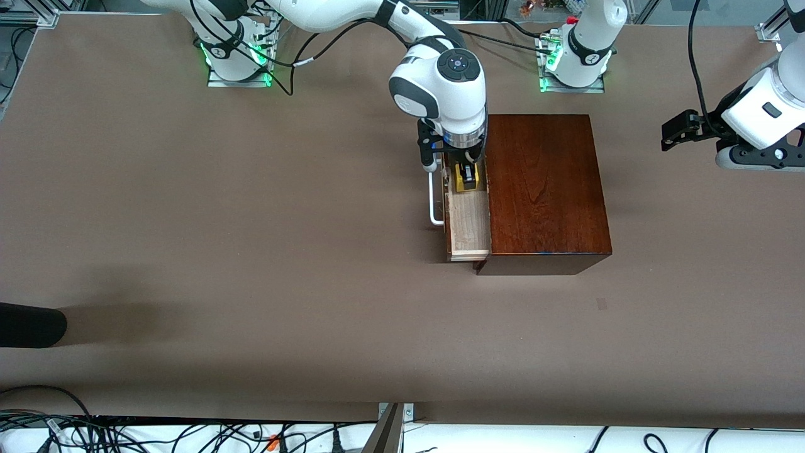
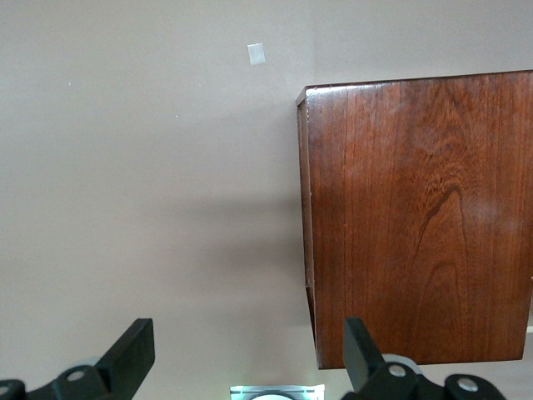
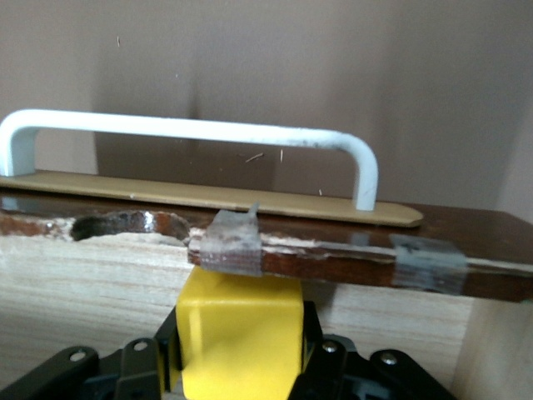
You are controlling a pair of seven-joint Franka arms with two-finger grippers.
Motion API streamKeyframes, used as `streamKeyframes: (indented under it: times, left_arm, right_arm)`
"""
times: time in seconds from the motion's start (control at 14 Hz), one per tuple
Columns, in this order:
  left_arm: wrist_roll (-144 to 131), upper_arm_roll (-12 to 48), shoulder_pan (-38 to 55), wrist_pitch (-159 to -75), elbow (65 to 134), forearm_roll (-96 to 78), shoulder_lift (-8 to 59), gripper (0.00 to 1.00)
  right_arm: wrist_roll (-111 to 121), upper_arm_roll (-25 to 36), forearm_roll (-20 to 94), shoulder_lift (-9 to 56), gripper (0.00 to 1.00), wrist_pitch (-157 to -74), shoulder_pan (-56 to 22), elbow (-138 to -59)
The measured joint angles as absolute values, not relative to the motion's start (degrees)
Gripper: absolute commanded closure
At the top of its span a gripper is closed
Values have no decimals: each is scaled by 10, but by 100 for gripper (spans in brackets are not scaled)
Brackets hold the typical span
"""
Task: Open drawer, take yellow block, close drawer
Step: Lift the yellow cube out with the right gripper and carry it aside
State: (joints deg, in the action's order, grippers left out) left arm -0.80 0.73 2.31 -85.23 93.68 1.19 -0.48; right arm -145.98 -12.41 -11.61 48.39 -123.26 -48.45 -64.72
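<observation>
The drawer (image 1: 468, 228) stands pulled out of the dark reddish-brown wooden box (image 1: 544, 189), toward the right arm's end of the table, its pale wood floor showing. Its white bar handle (image 1: 433, 201) (image 3: 191, 133) is on the drawer front. My right gripper (image 1: 466, 176) reaches down into the drawer's end nearest the robots' bases and is shut on the yellow block (image 1: 467, 182) (image 3: 240, 337), black fingers pressed on both sides. My left gripper (image 1: 676, 132) (image 2: 250, 362) hangs open in the air over the table at the left arm's end, beside the box, holding nothing.
A dark rounded object (image 1: 28, 325) pokes in at the table edge at the right arm's end. Grey tape patches (image 3: 425, 262) sit on the drawer front's top edge. A small pale mark (image 1: 602, 304) lies on the table nearer the front camera than the box. Cables (image 1: 188, 434) run along the near edge.
</observation>
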Motion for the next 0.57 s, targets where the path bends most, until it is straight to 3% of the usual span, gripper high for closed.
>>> streamKeyframes:
  times: [0.29,0.57]
  left_arm:
    - [-8,7,23,-852,937,12,-5,0]
    - [-8,7,23,-846,937,12,-5,0]
  right_arm:
    - [-1460,-125,-92,458,99,-1147,-483,-600]
    - [-1411,-124,-50,394,100,-1073,-456,-579]
